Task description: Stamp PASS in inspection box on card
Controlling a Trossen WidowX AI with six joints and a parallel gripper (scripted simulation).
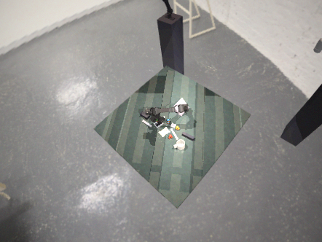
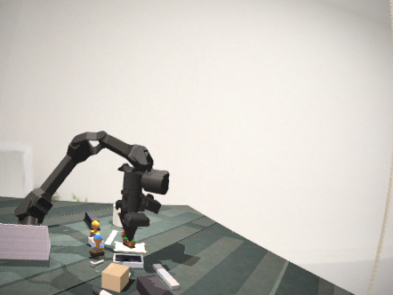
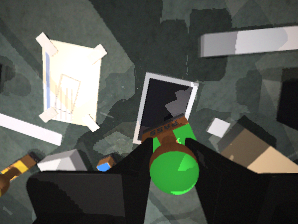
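Note:
My gripper [image 3: 168, 143] [image 2: 129, 235] is shut on the PASS stamp [image 3: 173, 170] [image 2: 129, 242], which has a green round knob and a brown base. It holds the stamp upright, a little above the bench. In the wrist view the stamp's base hangs over the near edge of the ink pad [image 3: 165, 102] [image 2: 128, 259], a black pad in a white frame. The card [image 3: 70, 85] [image 2: 139, 247], cream with taped corners and an outlined box, lies beside the pad. No print shows in the box.
A blue-knobbed stamp [image 3: 104, 166] [image 2: 98, 243] and a yellow-knobbed stamp [image 2: 94, 227] stand nearby. A tan box [image 3: 255, 150] [image 2: 116, 276], a grey bar [image 3: 245, 41] [image 2: 165, 275], a white mug [image 1: 179, 145] and a lavender block [image 2: 24, 242] lie on the green striped mat [image 1: 218, 120].

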